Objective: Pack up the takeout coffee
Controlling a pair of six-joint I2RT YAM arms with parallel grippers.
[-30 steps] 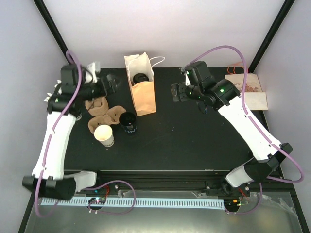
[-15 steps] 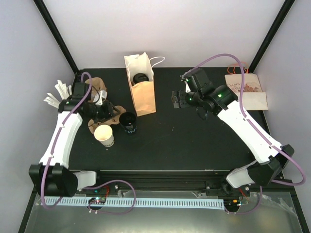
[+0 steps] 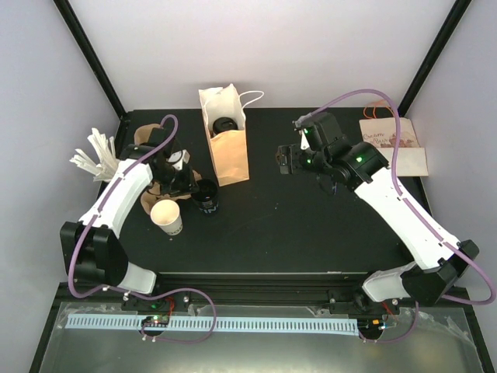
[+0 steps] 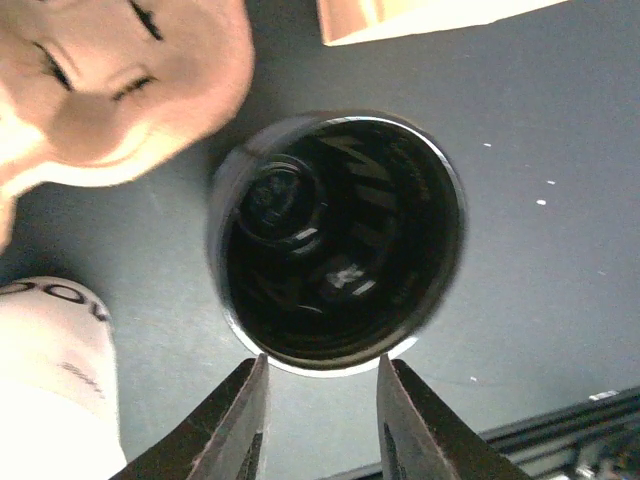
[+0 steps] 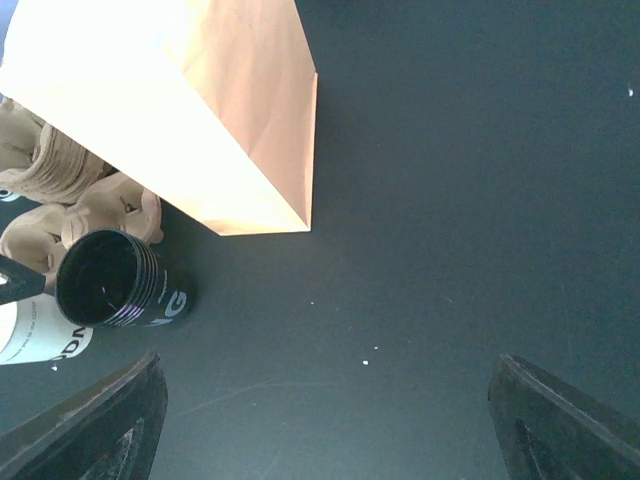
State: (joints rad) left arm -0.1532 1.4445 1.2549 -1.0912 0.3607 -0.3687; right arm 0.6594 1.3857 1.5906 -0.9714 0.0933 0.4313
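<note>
Pickup of the black cup (image 4: 340, 240) is the step that's being worked on, as far as can be judged. The left tool (image 4: 320, 365) is parked right over it, and in the left wrist view the near rim is seen just ahead of the fingertips. The jaws are narrowed but a gap is left between them, and nothing is seen pinched yet, so no grip can be claimed.

The cup is stood upright and lidless on the worktop (image 3: 311, 233), just beside the cardboard carrier (image 4: 120, 80) and near the white cup (image 3: 167, 217). The paper bag (image 3: 227, 151) is stood open just behind it. Something dark is already sat inside, though what exactly can't be made out.

The right tool (image 3: 284, 159) is held wide open and empty off to the bag's right, well apart from the cups.

For the next move, both fingers look to be outside the rim, so probably a shift is needed. Either one finger gets dropped inside the wall or the body gets straddled, and then the jaws get closed. After that the cup should be lifted straight up, so the carrier and the white cup aren't knocked.
</note>
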